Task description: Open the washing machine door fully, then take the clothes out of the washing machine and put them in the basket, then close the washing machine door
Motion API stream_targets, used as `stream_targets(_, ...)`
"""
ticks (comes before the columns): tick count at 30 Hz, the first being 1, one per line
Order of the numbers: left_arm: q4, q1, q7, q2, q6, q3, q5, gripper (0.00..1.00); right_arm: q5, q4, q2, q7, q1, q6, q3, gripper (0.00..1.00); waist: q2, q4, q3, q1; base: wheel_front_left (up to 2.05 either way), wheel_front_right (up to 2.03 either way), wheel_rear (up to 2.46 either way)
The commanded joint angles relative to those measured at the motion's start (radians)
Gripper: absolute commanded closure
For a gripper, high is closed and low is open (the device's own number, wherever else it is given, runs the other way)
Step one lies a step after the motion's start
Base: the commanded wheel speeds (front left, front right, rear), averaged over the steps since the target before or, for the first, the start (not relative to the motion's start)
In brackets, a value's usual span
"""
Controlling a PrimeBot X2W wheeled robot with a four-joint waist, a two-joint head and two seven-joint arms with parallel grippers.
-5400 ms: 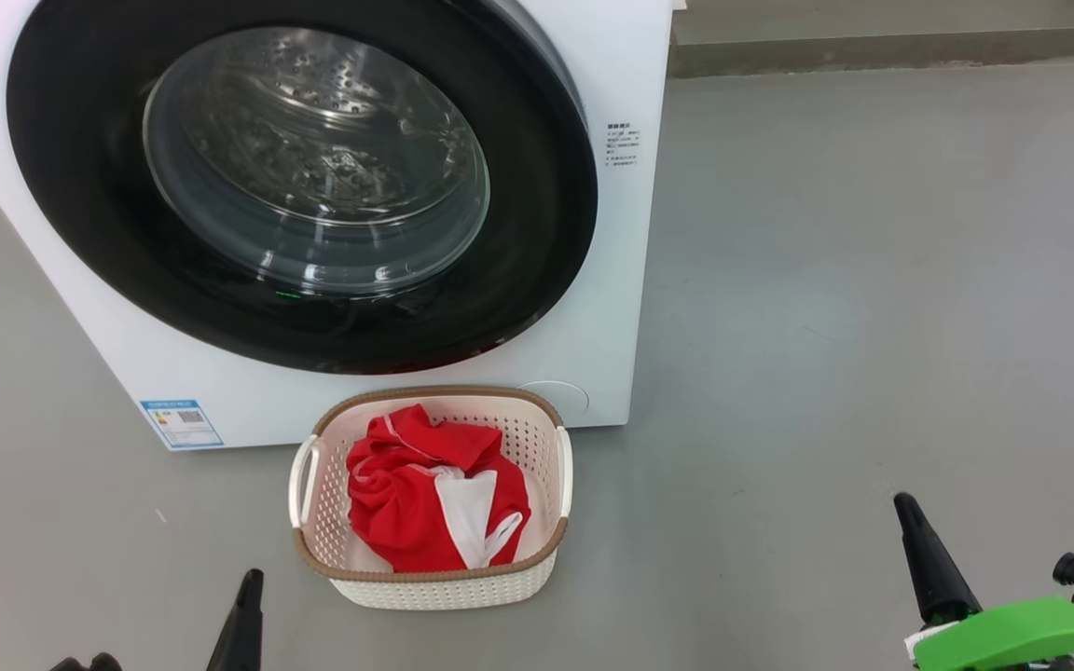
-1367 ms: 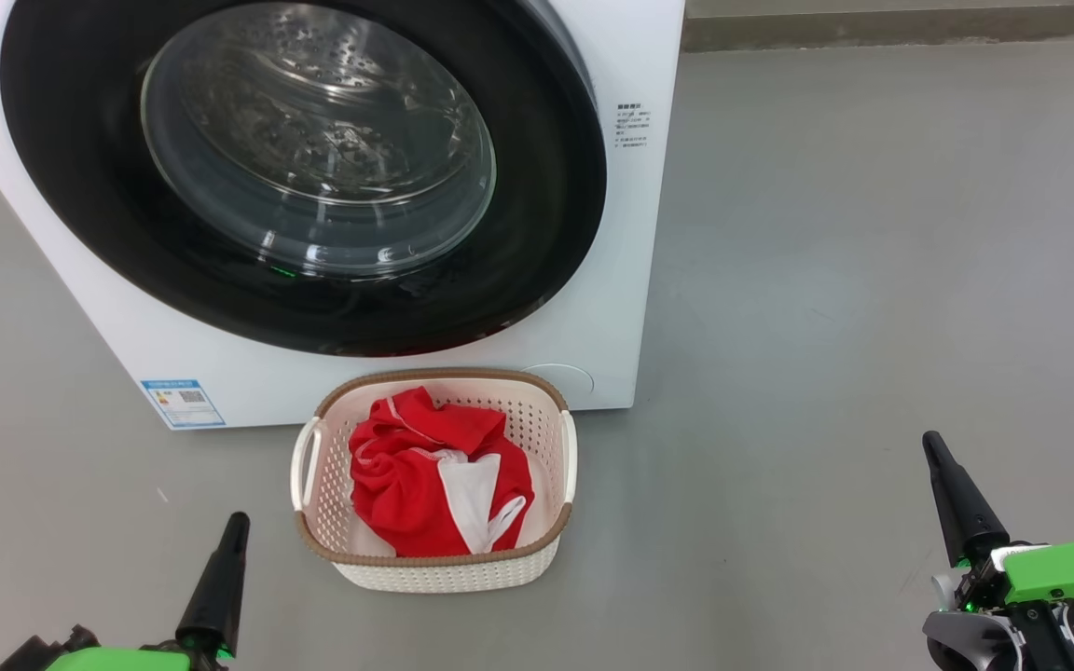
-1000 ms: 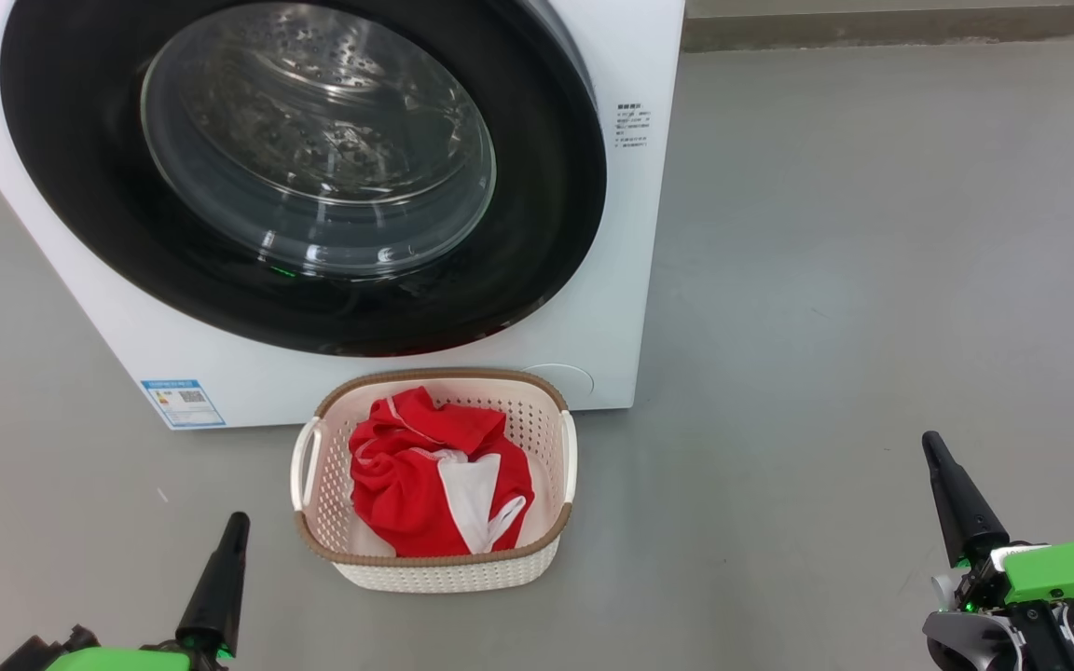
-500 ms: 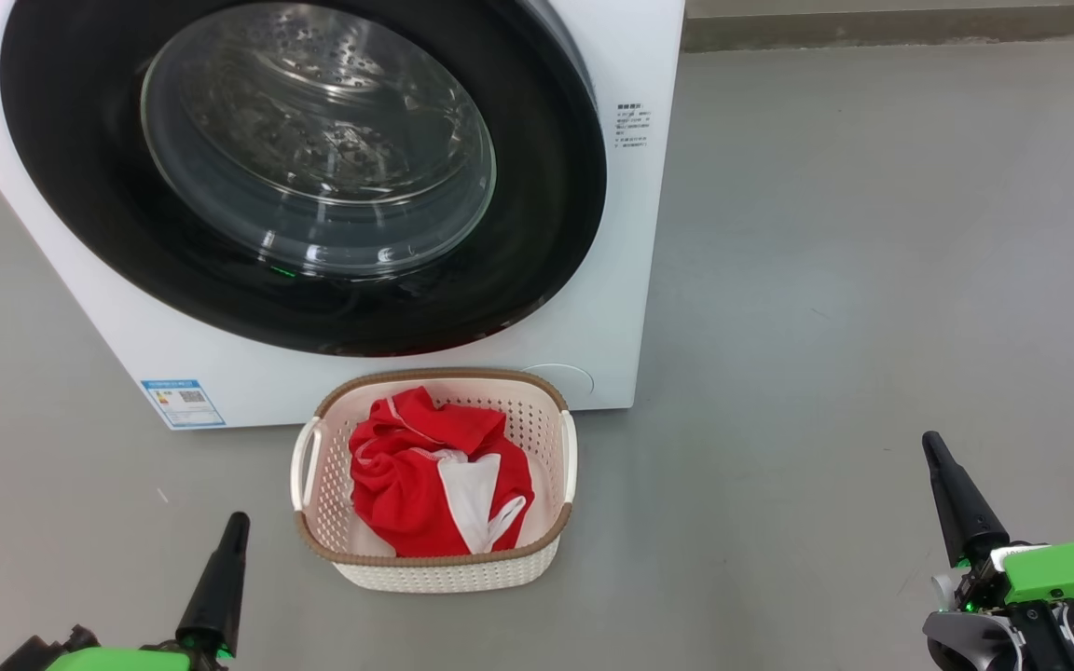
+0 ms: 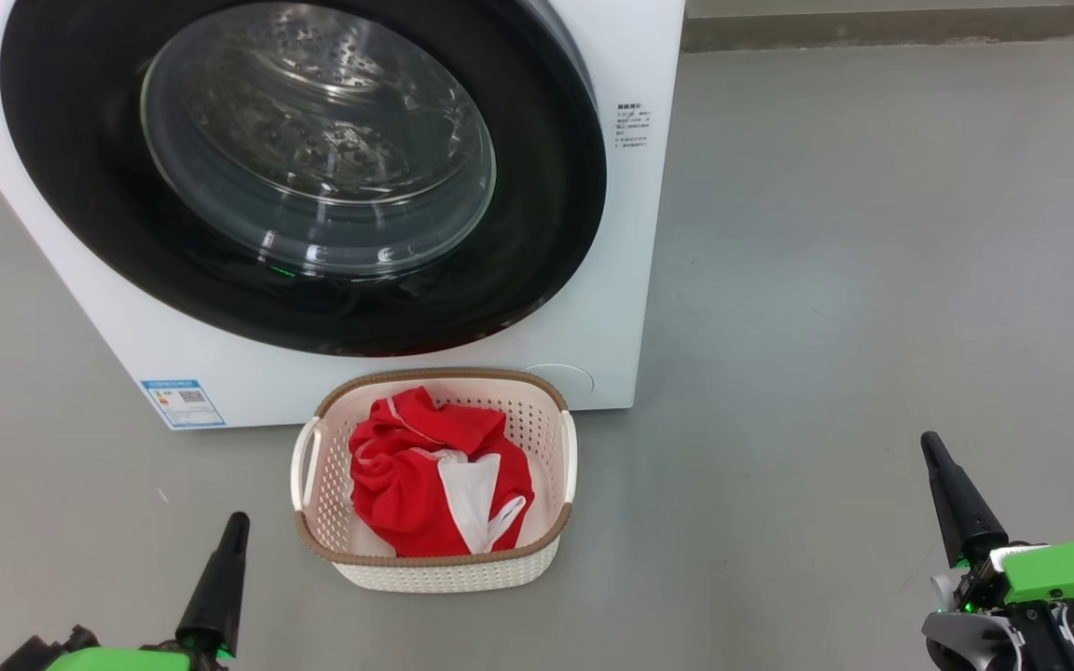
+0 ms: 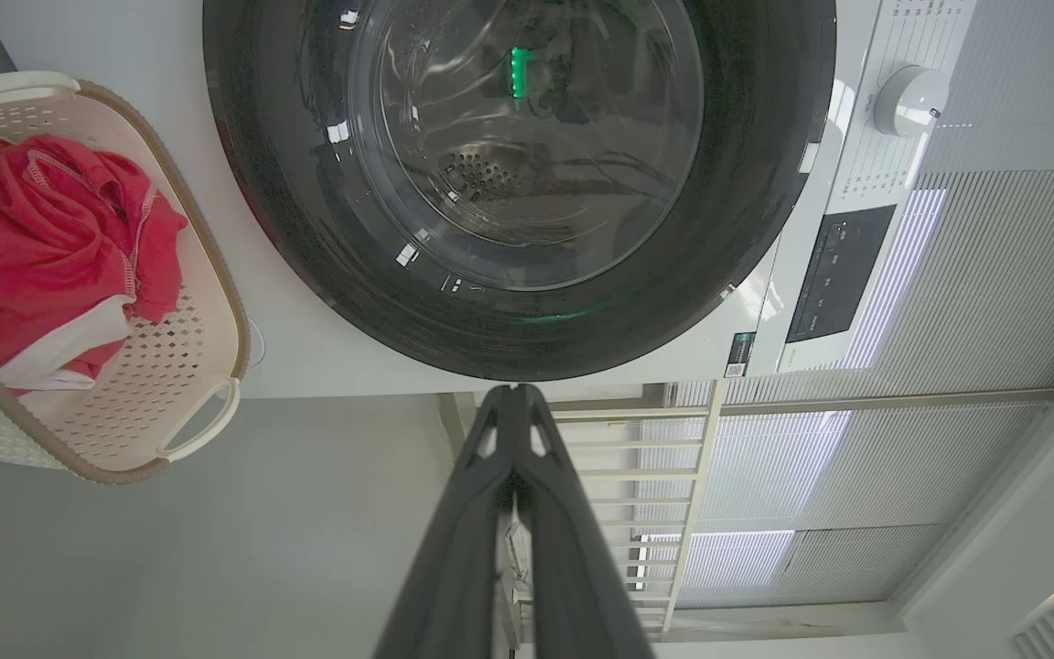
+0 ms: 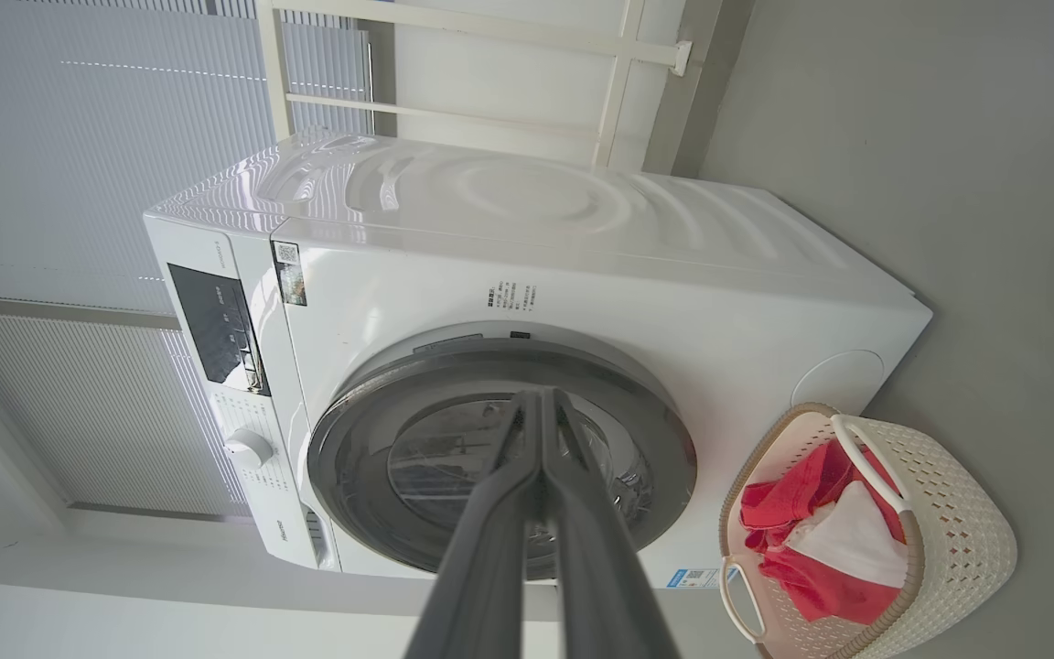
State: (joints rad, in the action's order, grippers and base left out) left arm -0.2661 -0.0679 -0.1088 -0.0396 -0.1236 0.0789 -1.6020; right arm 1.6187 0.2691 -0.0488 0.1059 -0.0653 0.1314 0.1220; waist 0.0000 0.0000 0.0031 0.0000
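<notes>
I'm looking at a laundry corner, homely but bare. A white front-loading washing machine (image 7: 582, 275) stands on a smooth grey floor (image 5: 873, 233), with a small plastic basket (image 5: 444, 576) of red clothes (image 5: 406, 485) just in front of it. Behind the machine I see pale slatted blinds (image 7: 79, 137) and a white rail (image 7: 618, 82).

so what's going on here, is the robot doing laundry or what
A two-armed robot is on laundry duty, but nothing is being handled right now. The red and white clothes lie in the basket, which sits on the floor just in front of the washing machine. The washing machine door looks shut. The left claw and the right claw are both shut and empty, low on either side of the basket and apart from it. The job looks finished.
</notes>
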Motion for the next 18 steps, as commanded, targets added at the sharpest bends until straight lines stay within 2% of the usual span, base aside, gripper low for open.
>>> stream_targets(1,0.021,-0.04,-0.004,-0.011,-0.007,0.035,-0.007,1.0,-0.006,-0.025,-0.005,0.004,-0.042,-0.001,-0.013,1.0,0.0,0.0,0.0,0.0,0.0,0.0,0.0)
stream_targets(18,0.021,-0.04,-0.004,-0.011,-0.007,0.035,-0.007,1.0,-0.008,-0.025,-0.004,0.005,-0.042,-0.001,-0.011,1.0,0.0,0.0,0.0,0.0,0.0,0.0,0.0)
